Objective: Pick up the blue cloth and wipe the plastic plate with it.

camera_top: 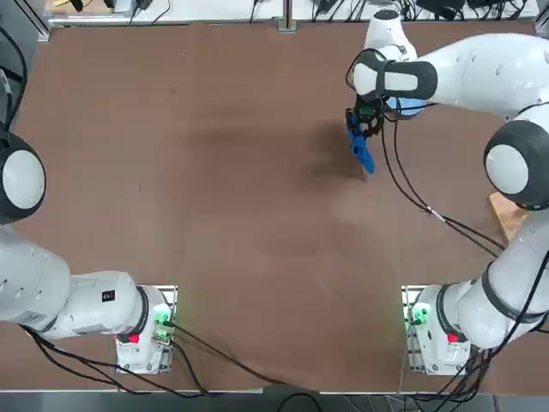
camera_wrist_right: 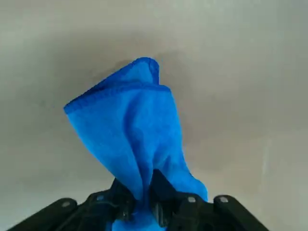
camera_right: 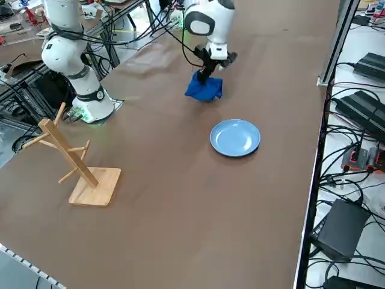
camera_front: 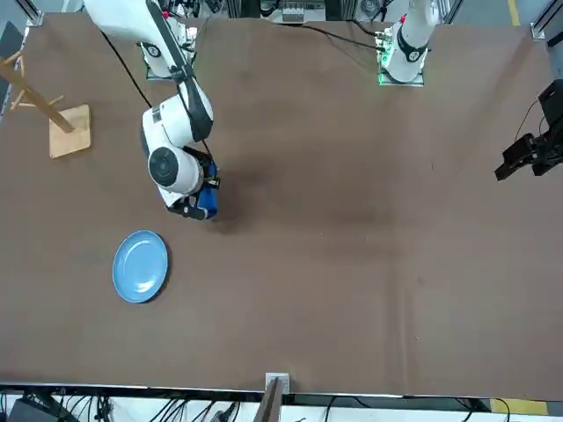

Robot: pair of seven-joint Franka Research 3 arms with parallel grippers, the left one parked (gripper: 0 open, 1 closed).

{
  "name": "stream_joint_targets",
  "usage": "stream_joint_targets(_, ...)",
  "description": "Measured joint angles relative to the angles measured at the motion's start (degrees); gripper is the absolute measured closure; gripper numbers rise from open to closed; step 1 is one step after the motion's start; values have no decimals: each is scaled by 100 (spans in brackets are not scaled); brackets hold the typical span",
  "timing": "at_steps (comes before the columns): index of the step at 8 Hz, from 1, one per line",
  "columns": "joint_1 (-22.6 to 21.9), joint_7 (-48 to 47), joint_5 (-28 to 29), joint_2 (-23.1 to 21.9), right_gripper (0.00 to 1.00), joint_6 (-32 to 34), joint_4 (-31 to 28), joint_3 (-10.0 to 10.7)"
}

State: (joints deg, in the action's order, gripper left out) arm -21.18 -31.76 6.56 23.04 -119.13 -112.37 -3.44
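The bench (camera_top: 257, 215) is viewed from overhead, from across facing the arms' bases, and diagonally from the right; close-up, the blue cloth (camera_wrist_right: 139, 130) is seen from the wrist; the plastic plate (camera_front: 141, 266) is shared by front and side.

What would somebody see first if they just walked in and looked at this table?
Probably the bright blue cloth, pinched in the robot's right gripper and hanging above the big brown table. Next might come the round light-blue plate, lying on the table near the cloth. Then there's the wooden stand with pegs, standing on the table at the robot's right side.
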Motion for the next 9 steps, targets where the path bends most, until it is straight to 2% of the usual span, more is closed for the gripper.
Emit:
stream_joint_targets(2,0,0,0,-18,84,-77,-151,24)
stream_joint_targets(3,0,-1,0,-19,81,-89,-161,31)
stream_joint_targets(5,0,-4,1,-47,53,-139,-149,38)
stream_joint_targets(8,-2,-175,1,-148,1,-152,-42,39)
stream_joint_targets(9,1,-208,1,-177,0,-151,26,47)
